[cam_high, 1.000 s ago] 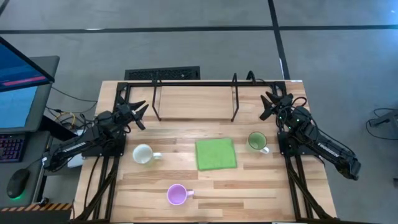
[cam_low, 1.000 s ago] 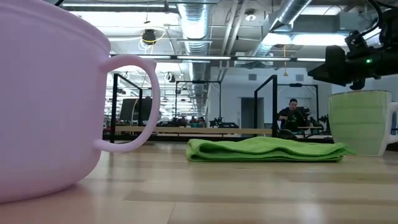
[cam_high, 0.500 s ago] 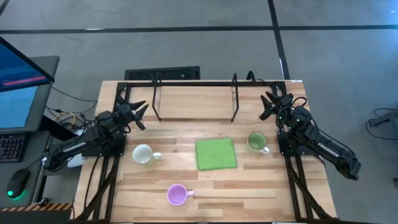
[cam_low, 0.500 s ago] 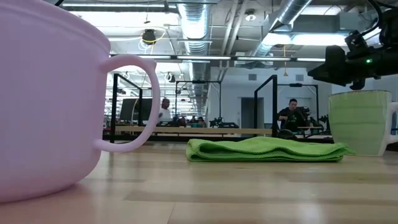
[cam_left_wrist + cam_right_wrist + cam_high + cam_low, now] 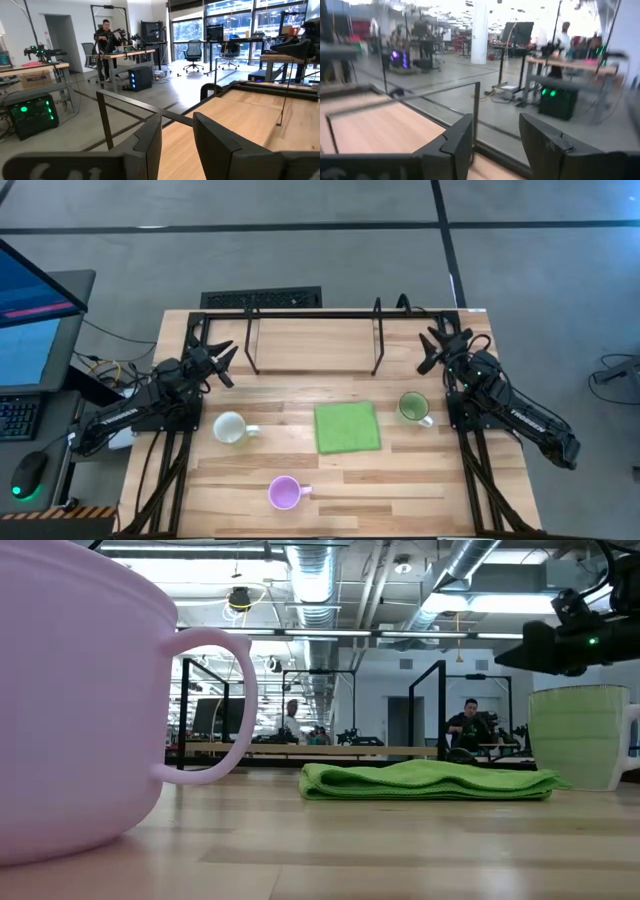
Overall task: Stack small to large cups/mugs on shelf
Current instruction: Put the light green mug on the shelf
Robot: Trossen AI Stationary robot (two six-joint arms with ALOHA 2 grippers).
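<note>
Three mugs stand upright on their bases on the slatted tabletop: a white mug (image 5: 230, 428) on the left, a green mug (image 5: 412, 407) on the right, and a pink mug (image 5: 285, 493) near the front edge. The pink mug (image 5: 80, 710) fills the low view's left side, and the green mug (image 5: 580, 735) stands at its right. The shelf (image 5: 310, 342), a light board inside black wire rails, sits at the far edge. My left gripper (image 5: 226, 360) hovers open by the shelf's left end. My right gripper (image 5: 430, 352) hovers open by its right end, above and beyond the green mug.
A folded green cloth (image 5: 347, 427) lies flat mid-table between the white and green mugs. The shelf's wire uprights (image 5: 378, 340) stand near both grippers. A monitor (image 5: 30, 310) and keyboard sit off the table's left side. People move in the room behind.
My right gripper has turned slightly in place above the green mug; its wrist view is blurred by motion. The mugs, cloth and left arm have stayed put.
</note>
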